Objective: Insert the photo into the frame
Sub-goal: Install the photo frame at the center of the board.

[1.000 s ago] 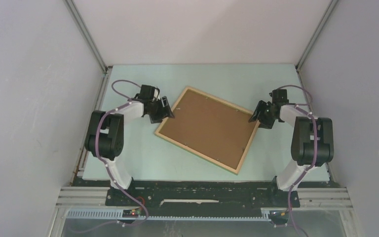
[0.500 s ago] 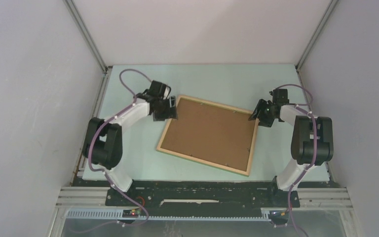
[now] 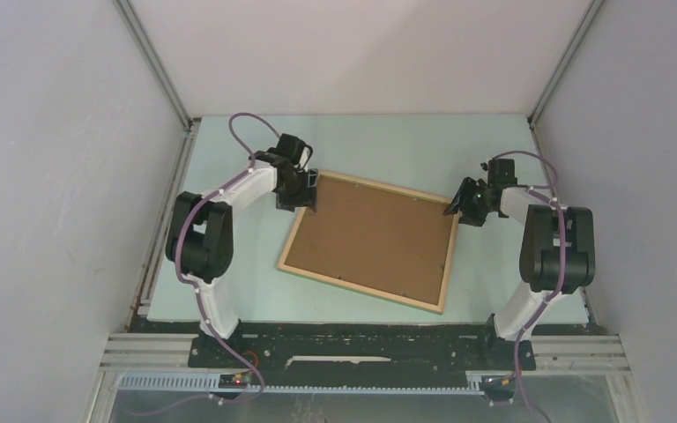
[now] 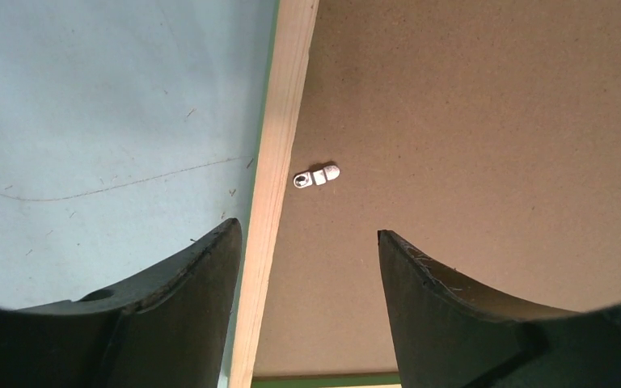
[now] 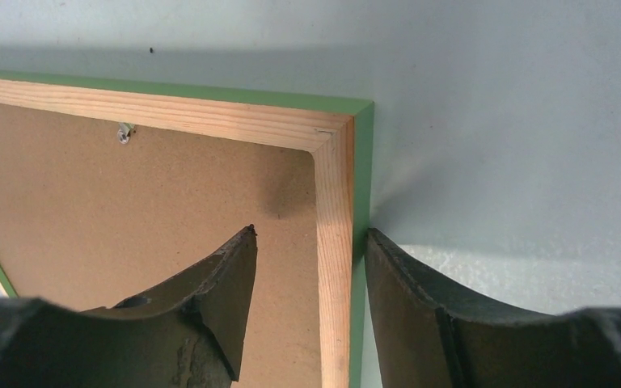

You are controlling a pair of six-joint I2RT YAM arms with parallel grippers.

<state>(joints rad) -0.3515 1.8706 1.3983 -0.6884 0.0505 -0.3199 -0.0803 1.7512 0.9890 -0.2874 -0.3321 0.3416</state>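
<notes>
The frame (image 3: 361, 289) lies back up on the table, pale wood rim showing, with the brown backing board (image 3: 372, 238) inside it. The photo is not in view. My left gripper (image 3: 304, 196) is open at the frame's far left corner. In the left wrist view the left gripper (image 4: 308, 229) straddles the wood rail (image 4: 279, 162), with a small metal tab (image 4: 317, 175) ahead. My right gripper (image 3: 458, 204) is open at the far right corner. In the right wrist view the right gripper (image 5: 311, 229) straddles the rail (image 5: 335, 242), one finger (image 5: 420, 307) against the green outer side.
The pale green table (image 3: 229, 264) is enclosed by grey walls on the left, right and far sides. A metal tab (image 5: 124, 132) sits on the board by the far rail. The arms' bases stand at the near edge.
The frame has turned on the table, its far left corner swinging left and its near end squaring up. My left gripper rose a little and turned. The right gripper barely moved.
</notes>
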